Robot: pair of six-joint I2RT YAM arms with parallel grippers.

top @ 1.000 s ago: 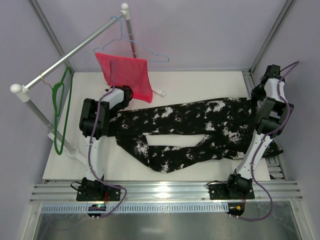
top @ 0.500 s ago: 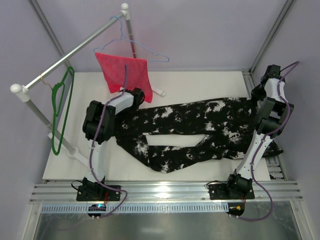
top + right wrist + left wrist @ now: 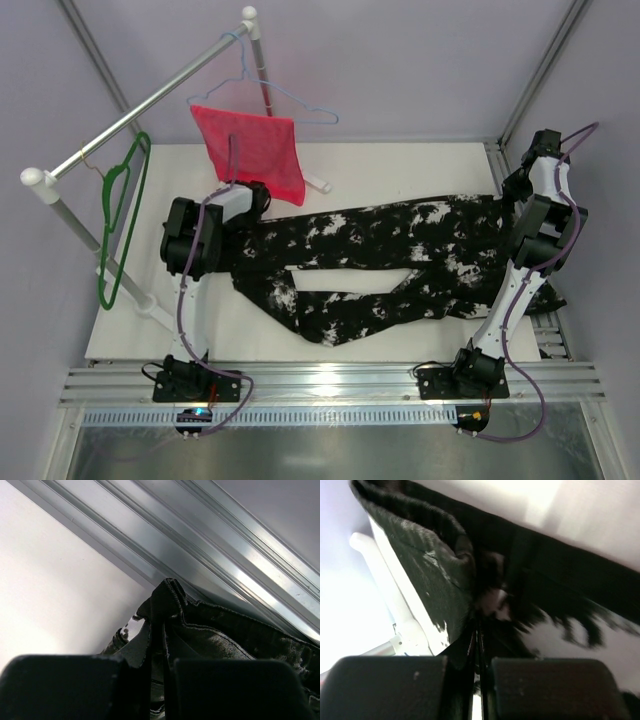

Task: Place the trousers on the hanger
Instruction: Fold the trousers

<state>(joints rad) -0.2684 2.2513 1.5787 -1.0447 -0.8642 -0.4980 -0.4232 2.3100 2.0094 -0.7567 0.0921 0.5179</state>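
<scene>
Back toward the left has swung the left arm, after reaching further right half a second ago. White table carries the black-and-white trousers, lying flat with legs spread, not yet lifted. Left of the trousers, a rail holds the green hanger, bare. Behind the trousers, a red cloth hangs from a pale blue hanger. Left pincer is clamped on the trousers' left end; right pincer pinches the hem at their right end. Judging from this, both grips are set but the hanging itself remains. No container shows.
</scene>
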